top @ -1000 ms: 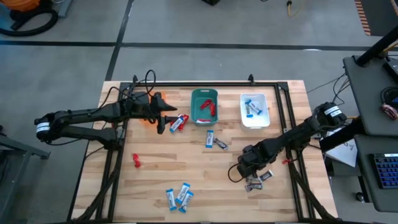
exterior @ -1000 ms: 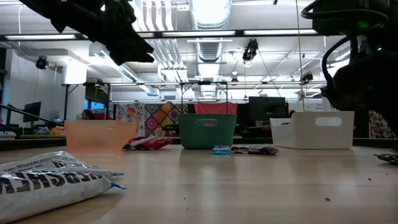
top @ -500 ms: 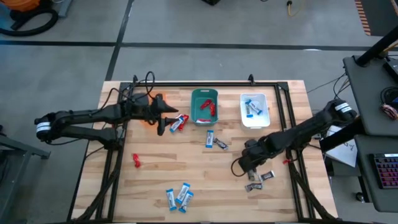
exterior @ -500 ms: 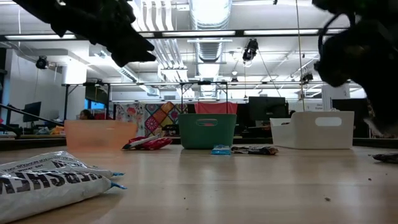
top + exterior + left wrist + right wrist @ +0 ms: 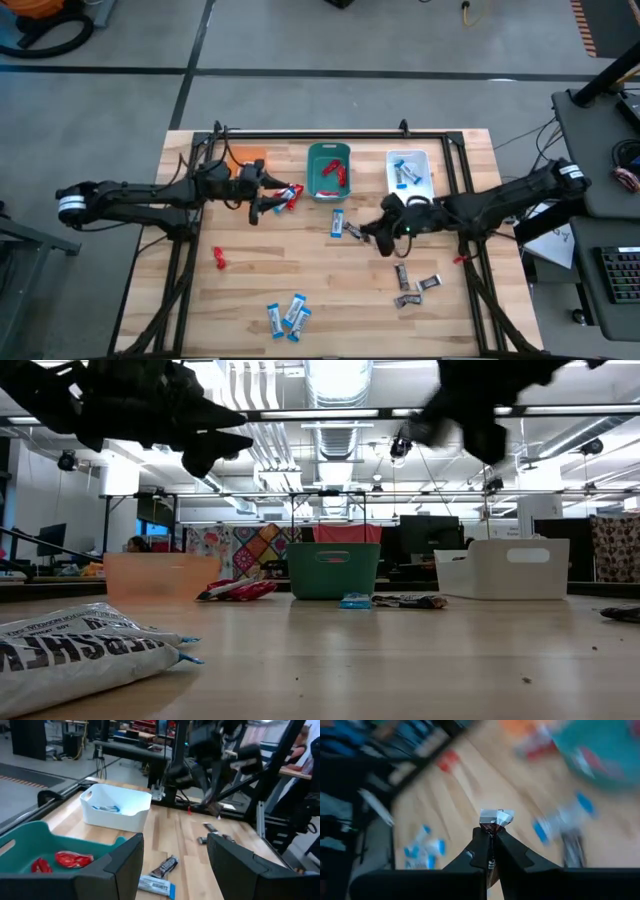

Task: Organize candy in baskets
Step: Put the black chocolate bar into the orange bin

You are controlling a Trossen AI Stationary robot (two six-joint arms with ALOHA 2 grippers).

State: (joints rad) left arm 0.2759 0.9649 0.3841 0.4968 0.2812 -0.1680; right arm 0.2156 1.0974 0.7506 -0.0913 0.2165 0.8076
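Above the table's middle, a silver-grey candy [image 5: 496, 817] is pinched by the right gripper [image 5: 384, 236] near the whitish basket [image 5: 424, 190]. Beside the teal basket [image 5: 318, 178], the left gripper [image 5: 268, 196] is held spread.

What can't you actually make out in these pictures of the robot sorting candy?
- Orange basket: in the high view the left arm covers most of it, so its contents are hidden.
- Candy pinched in the right gripper: only a wrapper end shows past the fingers; its kind is unclear.
- Table in the right wrist view: motion-blurred, so candy there cannot be counted.
- White basket: in the low view its wall hides what lies inside.
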